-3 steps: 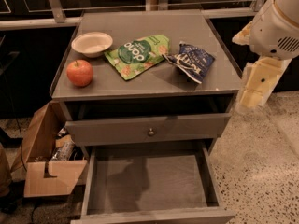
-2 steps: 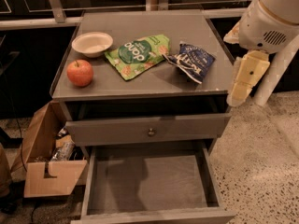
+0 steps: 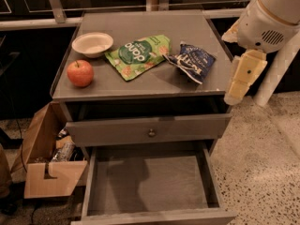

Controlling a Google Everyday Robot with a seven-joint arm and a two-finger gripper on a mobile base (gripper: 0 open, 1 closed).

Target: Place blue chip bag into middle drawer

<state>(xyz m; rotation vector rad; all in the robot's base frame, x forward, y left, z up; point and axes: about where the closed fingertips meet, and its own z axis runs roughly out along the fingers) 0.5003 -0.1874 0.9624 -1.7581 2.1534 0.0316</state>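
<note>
The blue chip bag (image 3: 191, 63) lies crinkled on the right side of the grey cabinet top (image 3: 140, 83), dark navy with white lettering. The middle drawer (image 3: 150, 184) is pulled out below, with a bare grey floor and low side walls. My gripper (image 3: 234, 96) hangs from the white arm (image 3: 262, 22) at the cabinet's right edge. It points down, to the right of the bag and a little nearer than it. It holds nothing that I can see.
A green snack bag (image 3: 138, 54), a white bowl (image 3: 92, 43) and a red apple (image 3: 80, 73) share the cabinet top. A shut drawer front with a round knob (image 3: 151, 132) sits above the open drawer. An open cardboard box (image 3: 49, 161) stands on the floor at the left.
My arm and gripper have moved left, closer to the cabinet's right edge and the blue chip bag. The things on the cabinet have not moved.
</note>
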